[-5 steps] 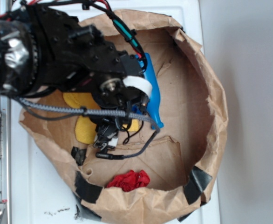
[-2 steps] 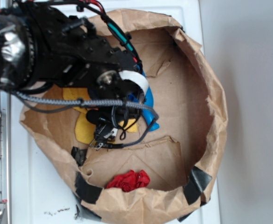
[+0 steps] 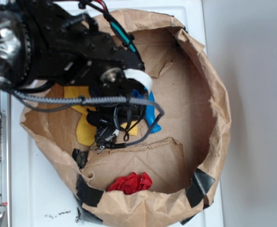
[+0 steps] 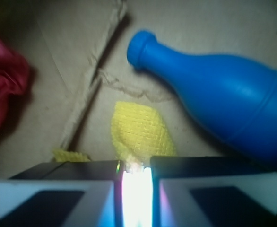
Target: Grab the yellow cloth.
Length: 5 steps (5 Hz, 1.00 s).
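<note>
Inside the round brown paper bag (image 3: pixel 214 109) with torn edges lie three things: one mustard-yellow terry cloth (image 3: pixel 85 131), one blue plastic bottle (image 3: pixel 152 118) and one small red cloth wad (image 3: pixel 130 182). One black robot arm (image 3: pixel 58 47) reaches over them from the left. The bag sits on a white bench (image 3: pixel 44 198). Black tape patches (image 3: pixel 199 187) hold its rim.

From the outside view, the arm hides most of the yellow cloth and most of the bottle. The gripper (image 4: pixel 137 177) is hard to see there behind grey and black cables (image 3: pixel 96 100).

From the wrist view, the two white gripper fingers (image 4: pixel 53 191) stand close together with only a thin bright gap. A bit of the yellow cloth (image 4: pixel 141 132) goes into that gap, so the gripper is pinching the cloth. The cloth looks bumpy like a towel, and one fold sticks up. It lies on the paper floor, just beside the bottle (image 4: pixel 219 101). The red wad (image 4: pixel 4 85) is cut off at the left edge.
</note>
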Motion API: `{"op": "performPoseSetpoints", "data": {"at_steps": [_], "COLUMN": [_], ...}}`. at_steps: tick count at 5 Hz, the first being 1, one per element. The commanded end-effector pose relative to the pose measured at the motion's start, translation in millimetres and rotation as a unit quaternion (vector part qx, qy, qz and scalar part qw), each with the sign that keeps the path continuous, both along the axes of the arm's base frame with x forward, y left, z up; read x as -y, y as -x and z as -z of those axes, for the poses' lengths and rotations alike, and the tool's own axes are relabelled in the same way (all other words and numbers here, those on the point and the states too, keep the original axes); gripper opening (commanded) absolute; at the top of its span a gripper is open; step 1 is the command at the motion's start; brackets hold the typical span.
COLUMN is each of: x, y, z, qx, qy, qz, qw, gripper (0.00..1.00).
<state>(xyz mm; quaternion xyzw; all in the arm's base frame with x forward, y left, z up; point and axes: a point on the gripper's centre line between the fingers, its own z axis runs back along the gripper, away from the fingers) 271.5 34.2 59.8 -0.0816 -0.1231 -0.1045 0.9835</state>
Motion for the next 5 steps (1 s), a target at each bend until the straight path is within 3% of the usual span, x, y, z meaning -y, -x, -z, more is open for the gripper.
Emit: {"op": "performPoseSetpoints", "data": {"at_steps": [1,2,3,4,5], "x": [-5.5,2.4,12.6,20.0,20.7], "y": [-7.3,-6.0,1.0,-0.1,-3.2], "z": [-83.0,-130.2,-152.0,-165.4,-168.7], "qx": [0.003,-0.008,0.029,0.04,0.03], "qy": [0.015,0.03,0.011,-0.006,-0.01], "qz": [-0.052,-0.07,-0.09,-0.104,-0.117], "qw": [0.999,0.997,0.995,0.994,0.993], "gripper": [0.0,0.0,0.0,0.0,0.0]}}
